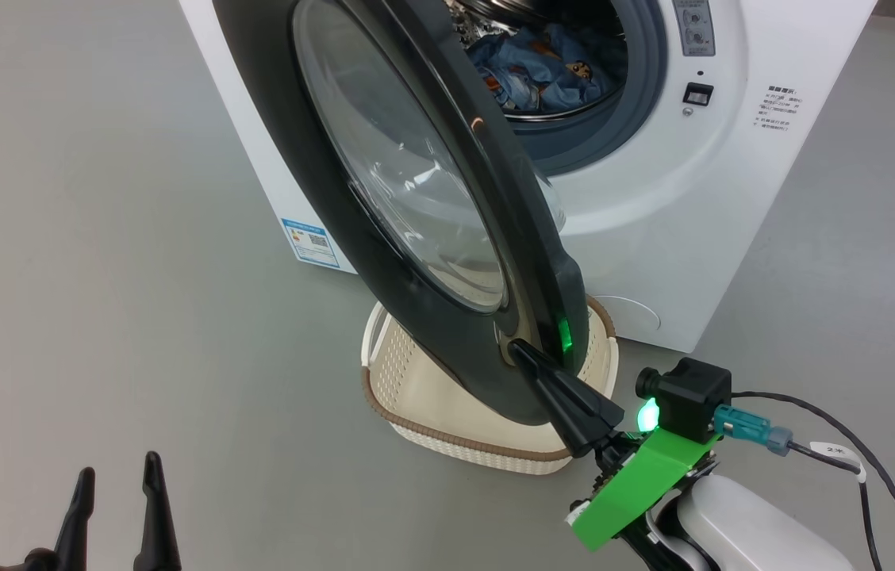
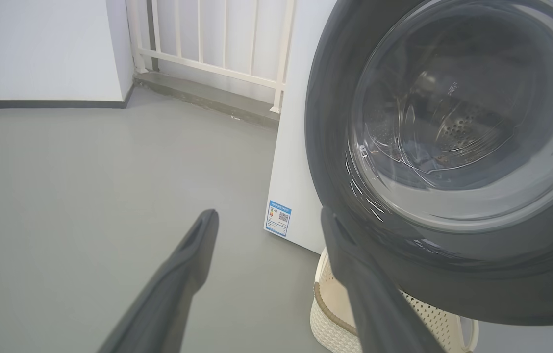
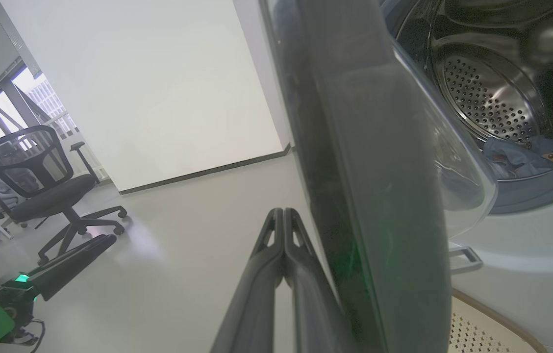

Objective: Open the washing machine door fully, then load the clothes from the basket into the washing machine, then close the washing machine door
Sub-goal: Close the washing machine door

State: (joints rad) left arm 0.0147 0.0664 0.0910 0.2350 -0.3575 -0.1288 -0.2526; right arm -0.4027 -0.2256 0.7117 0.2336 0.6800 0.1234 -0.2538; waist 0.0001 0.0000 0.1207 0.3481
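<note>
The white washing machine (image 1: 654,206) stands with its glossy black washing machine door (image 1: 384,198) swung partly out, over the basket (image 1: 447,412). Blue printed clothes (image 1: 543,67) lie inside the steel drum (image 3: 487,98). My right gripper (image 1: 517,349) is shut, its tips against the outer face of the door near its lower free edge; the right wrist view shows the closed right gripper (image 3: 282,212) just left of the door (image 3: 355,147). My left gripper (image 1: 118,476) is open and holds nothing, low at the left, away from the machine. The part of the basket that shows holds nothing.
Grey floor lies open to the left of the machine. A blue sticker (image 2: 277,218) marks the machine's lower corner. A white railing (image 2: 217,54) and wall stand behind. A black office chair (image 3: 41,181) is far off. A cable (image 1: 836,428) trails from my right wrist.
</note>
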